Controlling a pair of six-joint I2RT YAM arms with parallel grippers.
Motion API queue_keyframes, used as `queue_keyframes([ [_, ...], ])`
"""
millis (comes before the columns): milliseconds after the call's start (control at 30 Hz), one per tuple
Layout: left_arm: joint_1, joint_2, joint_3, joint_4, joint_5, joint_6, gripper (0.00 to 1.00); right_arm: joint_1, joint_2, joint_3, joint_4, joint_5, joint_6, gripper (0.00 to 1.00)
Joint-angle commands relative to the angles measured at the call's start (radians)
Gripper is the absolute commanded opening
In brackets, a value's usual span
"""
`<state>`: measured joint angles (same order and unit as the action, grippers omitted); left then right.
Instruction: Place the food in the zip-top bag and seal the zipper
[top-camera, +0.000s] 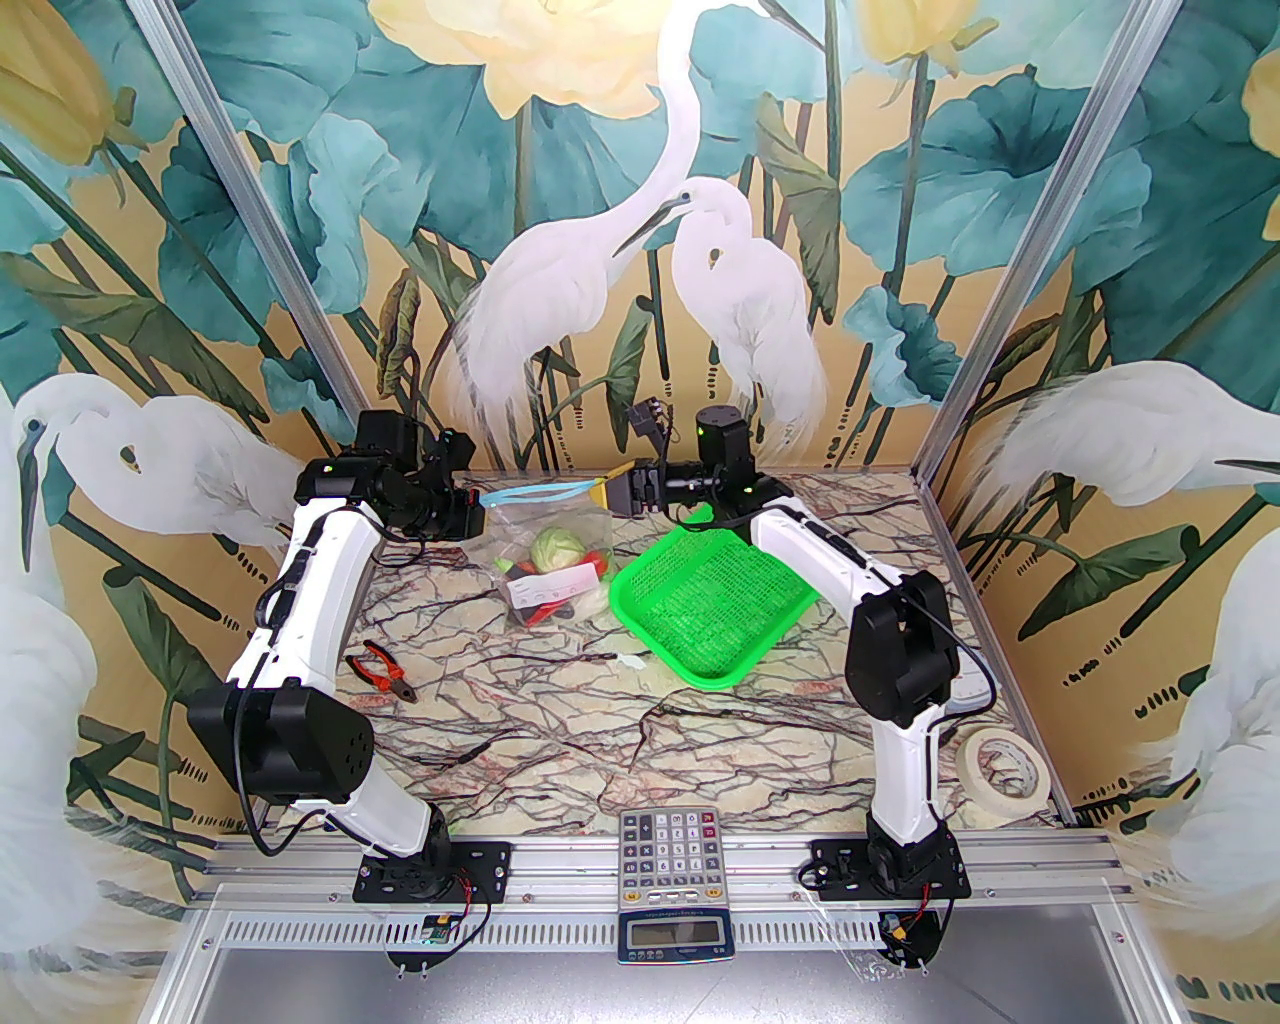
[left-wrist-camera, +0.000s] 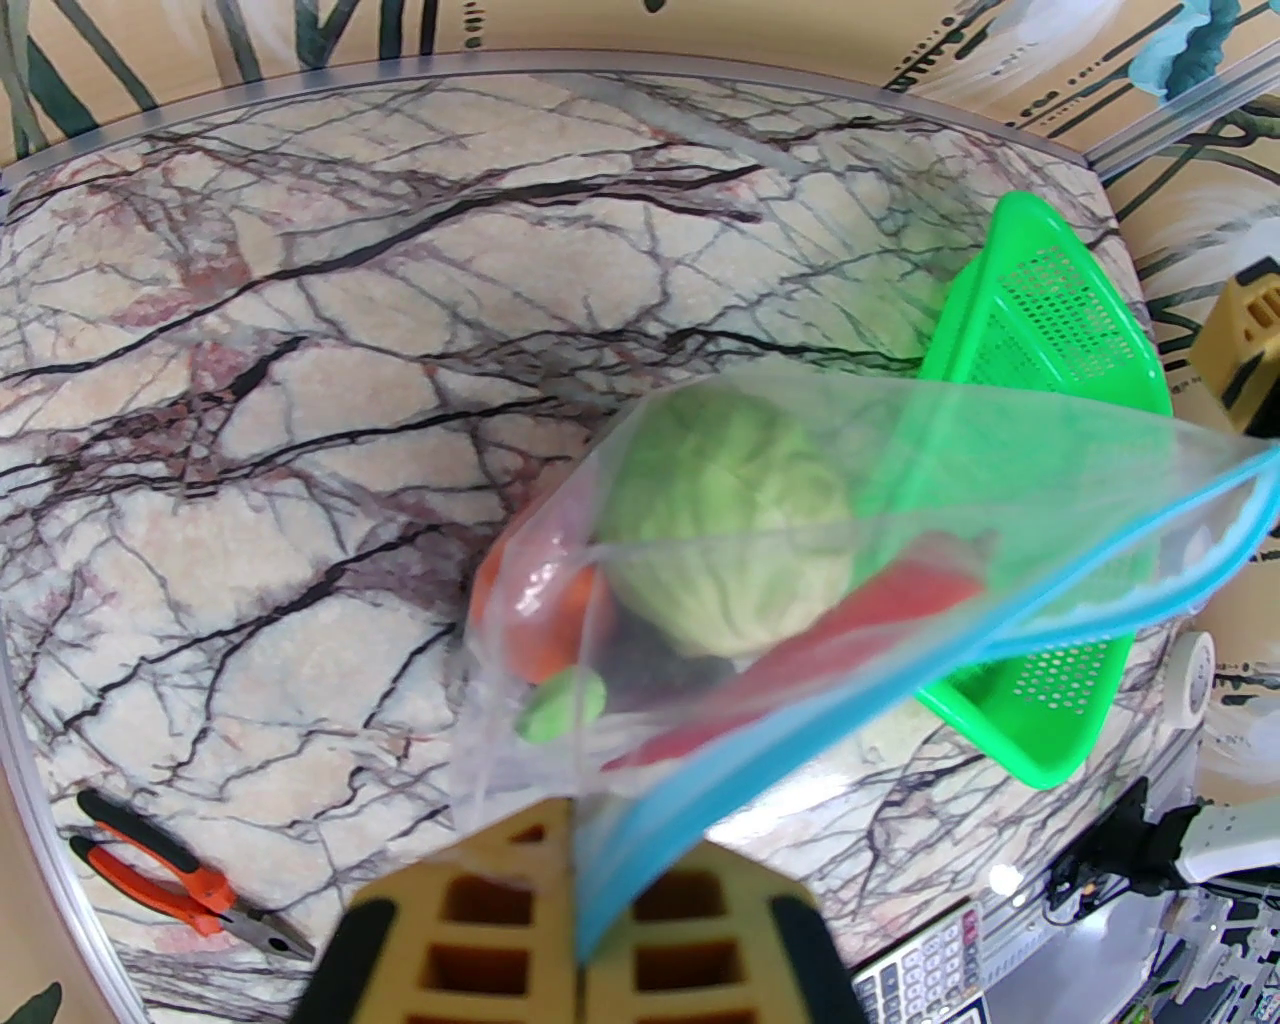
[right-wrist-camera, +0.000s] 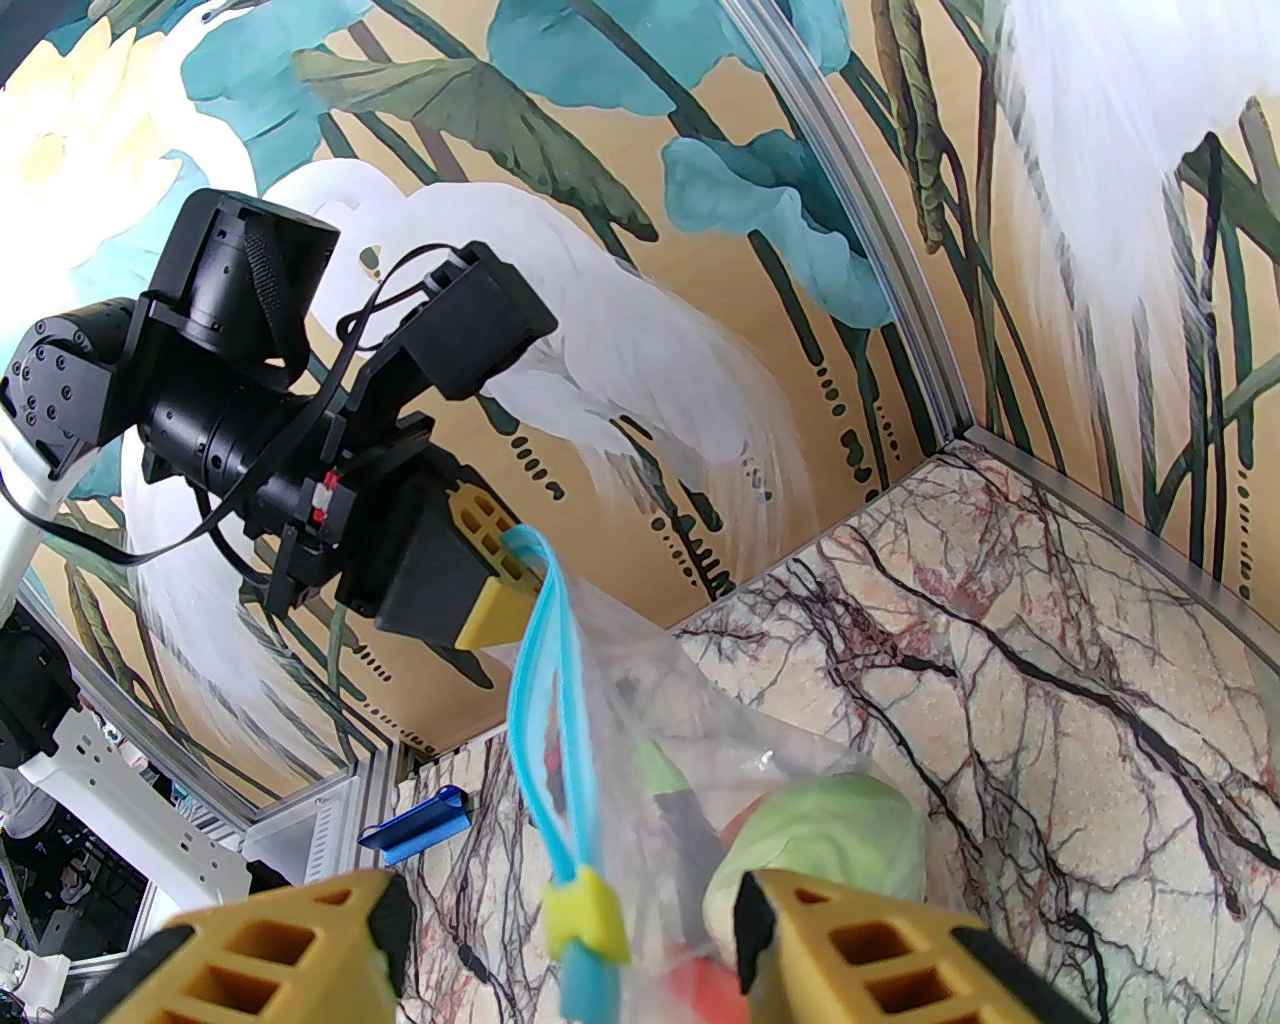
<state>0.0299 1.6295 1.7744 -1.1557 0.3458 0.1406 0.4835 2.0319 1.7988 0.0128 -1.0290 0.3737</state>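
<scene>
Left gripper first: it is clamped hard on one end of the zipper, the blue strip pinched flat between the yellow fingers. Over to the right gripper: its jaws are spread well apart and nothing is gripped. The yellow-green slider hangs between them, and no contact with either finger can be made out.

Moving outward, the zip-top bag is hung from that left pinch at the far side of the table, its belly apparently resting on the surface. The food is seen inside: green cabbage, red chili, an orange tomato. No food can be made out in the green mesh basket just beside it.

The two blue tracks are seen parted between pinch and slider, so the seal is judged unfinished. The film is judged thin, floppy and slick, light even when loaded, and likely to buckle if pushed. A hold is best taken on the stiffer strip or the slider, with the strip kept taut.
</scene>
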Motion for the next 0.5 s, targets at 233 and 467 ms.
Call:
queue_keyframes([
  [233, 0.061, 0.027, 0.017, -0.002, 0.140, -0.050, 0.00, 0.004, 0.016, -0.061, 0.051, -0.005, 0.018, 0.62],
  [467, 0.061, 0.042, 0.017, 0.000, 0.163, -0.053, 0.00, 0.004, 0.047, -0.008, 0.051, -0.005, 0.024, 0.41],
])
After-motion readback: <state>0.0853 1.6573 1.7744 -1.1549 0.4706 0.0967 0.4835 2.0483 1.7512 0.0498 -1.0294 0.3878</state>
